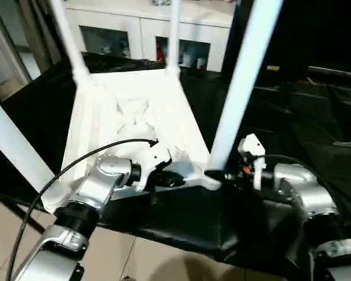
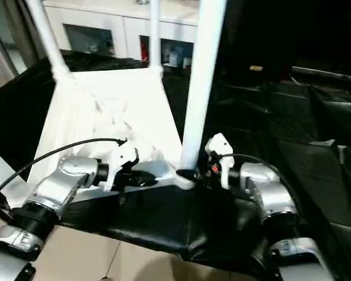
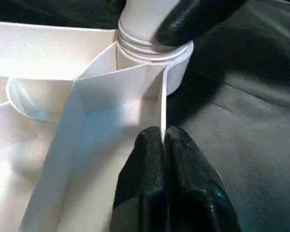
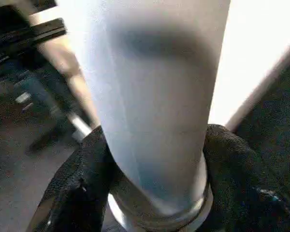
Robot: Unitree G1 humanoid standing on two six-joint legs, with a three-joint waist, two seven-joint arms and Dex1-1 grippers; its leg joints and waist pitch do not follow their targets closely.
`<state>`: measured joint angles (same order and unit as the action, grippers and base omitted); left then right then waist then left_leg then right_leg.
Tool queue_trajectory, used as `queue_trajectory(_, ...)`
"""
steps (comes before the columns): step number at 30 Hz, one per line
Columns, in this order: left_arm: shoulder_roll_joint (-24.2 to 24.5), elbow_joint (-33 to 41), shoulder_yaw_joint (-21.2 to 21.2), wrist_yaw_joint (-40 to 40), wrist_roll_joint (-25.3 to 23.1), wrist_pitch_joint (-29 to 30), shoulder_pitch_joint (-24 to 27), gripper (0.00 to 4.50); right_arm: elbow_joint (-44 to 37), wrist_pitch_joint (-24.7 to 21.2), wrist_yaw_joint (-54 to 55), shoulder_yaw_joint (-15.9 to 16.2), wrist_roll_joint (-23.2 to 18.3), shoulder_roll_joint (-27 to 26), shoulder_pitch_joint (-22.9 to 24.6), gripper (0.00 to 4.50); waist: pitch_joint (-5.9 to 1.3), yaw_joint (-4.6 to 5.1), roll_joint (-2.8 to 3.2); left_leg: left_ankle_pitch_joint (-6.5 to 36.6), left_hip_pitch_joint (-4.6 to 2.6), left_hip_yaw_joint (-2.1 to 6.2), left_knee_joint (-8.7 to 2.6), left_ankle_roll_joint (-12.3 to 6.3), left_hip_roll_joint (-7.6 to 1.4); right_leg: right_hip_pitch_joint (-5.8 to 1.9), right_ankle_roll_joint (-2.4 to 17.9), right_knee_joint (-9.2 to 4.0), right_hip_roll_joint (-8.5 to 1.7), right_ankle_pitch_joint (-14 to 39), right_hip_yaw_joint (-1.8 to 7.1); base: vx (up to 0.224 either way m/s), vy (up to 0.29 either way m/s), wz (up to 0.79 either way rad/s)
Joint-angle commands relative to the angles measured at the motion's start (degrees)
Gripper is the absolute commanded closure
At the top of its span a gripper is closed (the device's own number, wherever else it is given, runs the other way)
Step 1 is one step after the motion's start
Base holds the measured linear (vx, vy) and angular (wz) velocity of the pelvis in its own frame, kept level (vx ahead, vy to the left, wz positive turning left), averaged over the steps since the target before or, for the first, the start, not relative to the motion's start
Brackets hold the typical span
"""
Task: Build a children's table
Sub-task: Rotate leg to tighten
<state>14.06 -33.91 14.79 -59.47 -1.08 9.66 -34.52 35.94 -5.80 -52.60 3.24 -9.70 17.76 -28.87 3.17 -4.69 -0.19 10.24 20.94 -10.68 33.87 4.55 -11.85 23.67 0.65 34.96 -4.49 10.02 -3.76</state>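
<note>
Premises appear to be an indoor lab or demonstration room: a work table draped in black cloth (image 1: 234,222), a white glass-doored cabinet (image 1: 141,29) holding small items behind it, and a pale tiled floor (image 1: 146,263).

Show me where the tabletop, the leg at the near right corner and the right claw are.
tabletop (image 1: 102,120): left eye view, on its ribbed underside.
near right leg (image 1: 237,88): left eye view, on the middle of its shaft.
right claw (image 4: 154,159): right wrist view, between its two fingers, around the leg's base.
</note>
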Motion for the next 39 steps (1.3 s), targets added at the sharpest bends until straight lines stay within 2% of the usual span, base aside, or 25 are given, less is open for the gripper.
queue_trajectory(1, -1.96, -1.78, -0.80, 4.51, -0.72, -0.26, -1.78, 4.50, 3.00, -0.77, 7.58, -0.03, 2.80, -1.60, 0.28, 2.07, -3.56, 0.11, -0.77, 13.30, -0.56, 0.41, -3.90, -1.80, -0.96, -2.87, 9.34, -5.33, -3.49, 22.03, 2.19, 0.000, 0.000, 0.00)
queue_trajectory(2, -2.41, -2.36, -0.98, 5.75, -0.96, -0.15, -2.16, 4.50, 3.32, -0.89, 9.28, -0.32, 2.95, -2.17, 0.20, 2.07, -3.49, 0.23, -0.75, 13.61, -0.63, 0.34, -3.89, -1.69, -0.88, -2.73, 8.96, -5.52, -3.35, 22.76, 2.20, 0.000, 0.000, 0.00)
queue_trajectory(3, -4.61, -4.88, -1.77, 11.64, -1.91, 0.31, -3.96, 4.50, 4.32, -1.67, 17.61, -1.85, 3.68, -5.04, -0.23, 2.07, -3.48, 0.38, -0.84, 14.18, -0.70, 0.42, -3.93, -1.36, -0.84, -2.72, 8.36, -5.62, -3.34, 24.24, 2.13, 0.000, 0.000, 0.00)
queue_trajectory(4, -5.42, -5.77, -2.03, 13.83, -2.20, 0.52, -4.61, 4.50, 4.70, -1.98, 20.96, -2.48, 4.03, -6.12, -0.43, 2.07, -3.42, 0.45, -0.71, 14.59, -0.88, 0.47, -4.02, -0.90, -0.83, -2.46, 7.85, -5.87, -3.40, 25.52, 2.13, 0.000, 0.000, 0.00)
queue_trajectory(5, -5.52, -5.87, -2.05, 14.09, -2.24, 0.55, -4.69, 4.50, 4.76, -2.04, 21.45, -2.58, 4.07, -6.27, -0.47, 2.07, -3.48, 0.53, -0.72, 14.52, -0.81, 0.55, -4.01, -0.79, -0.79, -2.57, 7.62, -5.87, -3.39, 25.85, 2.05, 0.000, 0.000, 0.00)
queue_trajectory(6, -7.38, -7.45, -2.19, 18.58, -3.01, 1.08, -5.96, 4.50, 5.57, -2.93, 29.38, -3.90, 4.77, -8.91, -0.94, 2.07, -3.50, 0.60, -0.72, 14.88, -0.76, 0.57, -4.07, -0.89, -0.79, -2.52, 7.22, -6.00, -3.39, 26.23, 2.05, 0.000, 0.000, 0.00)
queue_trajectory(7, -7.45, -7.50, -2.18, 18.70, -3.02, 1.08, -5.99, 4.50, 5.59, -2.95, 29.62, -3.93, 4.78, -9.01, -0.95, 2.07, -3.43, 0.69, -0.66, 14.97, -0.78, 0.58, -4.08, -0.72, -0.77, -2.32, 7.08, -6.03, -3.35, 26.38, 2.09, 0.000, 0.000, 0.00)
queue_trajectory(8, -9.11, -8.73, -2.06, 21.39, -3.49, 1.06, -6.89, 4.50, 6.15, -3.04, 34.65, -4.39, 5.15, -11.46, -1.25, 2.07, -3.51, 0.85, -0.71, 15.32, -0.77, 0.67, -4.13, -0.54, -0.69, -2.46, 6.80, -6.07, -3.34, 26.68, 1.98, 0.000, 0.000, 0.00)
queue_trajectory(10, -9.67, -9.19, -1.97, 22.06, -3.67, 0.90, -7.18, 4.50, 6.33, -2.68, 35.81, -4.30, 5.36, -12.27, -1.35, 2.07, -3.63, 0.97, -0.76, 14.81, -0.52, 0.68, -4.13, -0.91, -0.67, -2.56, 6.72, -6.03, -3.37, 25.29, 2.04, 0.000, 0.000, 0.00)
queue_trajectory(11, -10.54, -9.87, -1.50, 22.77, -4.26, 0.04, -7.56, 4.50, 6.14, -0.51, 36.32, -3.15, 6.42, -13.57, -1.30, 2.07, -3.69, 1.02, -0.73, 14.64, -0.41, 0.65, -4.11, -1.12, -0.69, -2.53, 6.85, -5.93, -3.41, 24.48, 2.11, 0.000, 0.000, 0.00)
queue_trajectory(13, -11.15, -10.72, -1.14, 22.86, -4.43, -1.02, -7.92, 4.50, 6.05, 0.43, 36.71, -2.51, 7.05, -14.39, -1.36, 2.07, -3.78, 1.04, -0.72, 13.58, -0.26, 0.62, -4.09, -1.45, -0.75, -2.71, 7.66, -5.55, -3.30, 20.75, 2.17, 0.000, 0.000, 0.00)
queue_trajectory(15, -11.15, -10.58, -0.83, 21.59, -4.16, -1.69, -7.77, 4.50, 5.34, 1.24, 34.65, -2.32, 6.18, -14.77, -1.55, 2.07, -3.82, 0.98, -0.67, 13.34, -0.26, 0.57, -4.04, -1.92, -0.76, -2.84, 8.43, -5.37, -3.32, 18.77, 2.22, 0.000, 0.000, 0.00)
queue_trajectory(17, -10.85, -10.43, -0.57, 20.11, -3.83, -2.61, -7.59, 4.50, 4.54, 1.54, 32.45, -2.66, 4.84, -14.80, -1.74, 1.70, -3.83, 1.01, -0.69, 12.98, -0.20, 0.54, -4.03, -2.31, -0.79, -2.94, 9.16, -5.18, -3.28, 17.20, 2.25, 0.000, 0.000, 0.00)
queue_trajectory(21, -9.68, -9.54, -0.34, 17.48, -3.18, -3.51, -6.92, 4.50, 3.11, 1.59, 26.82, -3.25, 2.30, -13.22, -1.97, 1.50, -3.79, 0.98, -0.80, 13.13, -0.13, 0.49, -3.99, -3.18, -0.80, -3.15, 9.70, -5.22, -3.38, 17.28, 2.22, 0.000, 0.000, 0.00)
queue_trajectory(22, -9.37, -9.46, -0.38, 16.80, -3.07, -3.75, -6.78, 4.50, 2.92, 1.72, 25.08, -3.30, 2.01, -12.49, -2.05, 1.24, -3.86, 0.96, -0.86, 12.63, -0.10, 0.48, -3.93, -3.26, -0.82, -3.20, 9.84, -5.12, -3.39, 16.93, 2.23, 0.000, 0.000, 0.00)
queue_trajectory(28, -6.46, -7.24, -0.93, 10.77, -1.38, -6.06, -4.93, 4.50, 0.65, 1.93, 9.86, -2.62, -0.07, -4.51, -1.94, 0.76, -3.95, 0.75, -0.92, 10.95, 0.04, 0.44, -3.71, -4.58, -0.99, -3.44, 11.32, -4.71, -3.40, 13.82, 2.19, 0.000, 0.000, 0.00)
queue_trajectory(31, -4.25, -5.13, -0.93, 5.34, 0.34, -7.03, -3.43, 4.50, -2.41, -0.37, -0.03, -0.83, -1.58, 0.27, -0.78, 0.52, -3.93, 0.58, -1.01, 10.56, 0.05, 0.45, -3.64, -5.26, -1.06, -3.59, 11.85, -4.62, -3.38, 13.07, 2.16, 0.000, 0.000, 0.00)
queue_trajectory(33, -4.01, -4.82, -0.92, 4.53, 0.65, -7.20, -3.21, 4.50, -2.69, -0.54, -0.98, -0.63, -1.69, 0.79, -0.65, 0.34, -3.88, 0.52, -0.93, 10.43, 0.01, 0.39, -3.64, -5.61, -1.15, -3.39, 12.04, -4.59, -3.38, 12.83, 2.22, 0.000, 0.000, 0.00)
queue_trajectory(35, -3.21, -3.31, -0.91, 1.85, 1.75, -7.01, -2.37, 4.50, -3.03, -0.38, -2.77, -0.37, -1.62, 1.80, -0.44, 0.19, -3.82, 0.52, -0.84, 11.38, -0.17, 0.38, -3.72, -4.81, -1.20, -3.16, 12.06, -4.77, -3.45, 14.77, 2.18, 0.000, 0.000, 0.00)
queue_trajectory(39, -0.80, 1.03, -0.42, -5.11, 4.39, -5.81, 0.08, 4.50, -3.60, 0.28, -7.38, 0.85, -1.20, 4.00, 0.07, 0.19, -3.90, 0.25, -0.88, 11.13, -0.20, 0.40, -3.78, -4.37, -1.45, -3.22, 12.44, -4.51, -3.49, 14.33, 2.25, 0.000, 0.000, 0.00)
